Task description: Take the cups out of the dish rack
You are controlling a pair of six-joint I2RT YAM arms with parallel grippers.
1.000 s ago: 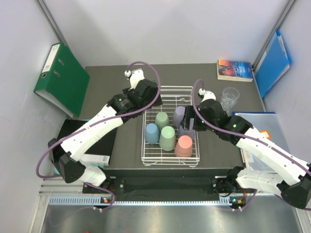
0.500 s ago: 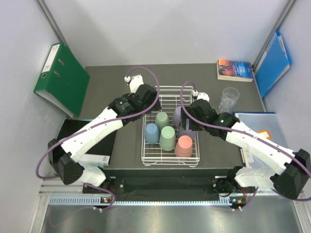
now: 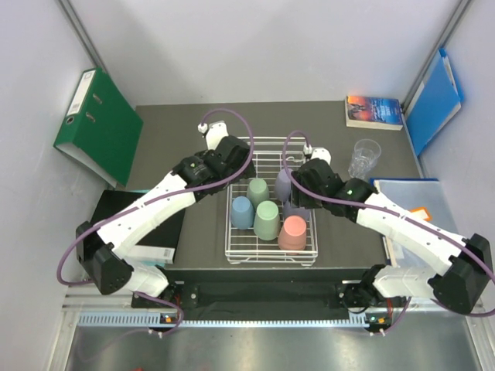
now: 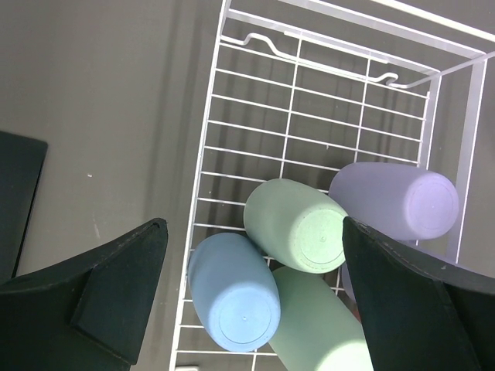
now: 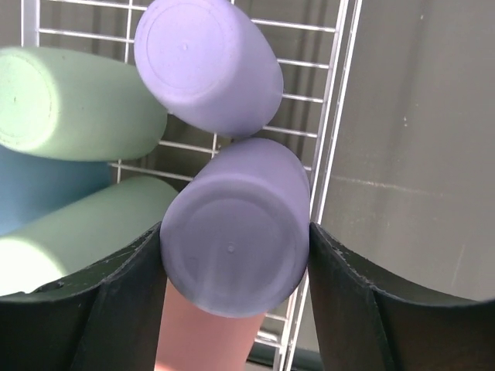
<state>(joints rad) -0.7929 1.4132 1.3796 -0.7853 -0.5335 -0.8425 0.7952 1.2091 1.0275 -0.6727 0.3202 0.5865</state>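
The white wire dish rack (image 3: 271,147) holds several upside-down cups. They are a light blue cup (image 3: 242,212), two mint cups (image 3: 258,191) (image 3: 267,220), a salmon cup (image 3: 292,233) and two lilac cups. My right gripper (image 5: 234,232) is shut on the nearer lilac cup (image 5: 232,247), both fingers touching its sides at the rack's right edge. The other lilac cup (image 5: 207,66) stands just beyond it. My left gripper (image 4: 254,224) is open and empty above the light blue cup (image 4: 236,294) and a mint cup (image 4: 298,236). A clear glass (image 3: 365,157) stands on the table right of the rack.
A green binder (image 3: 100,127) leans at the left. A book (image 3: 374,112) and a blue folder (image 3: 433,100) lie at the back right. A black box (image 3: 128,224) sits left of the rack, and papers (image 3: 410,201) lie at the right.
My right gripper has moved down over the rack's right side and its fingers now sit against the nearer lilac cup. My left gripper has shifted slightly towards the rack.
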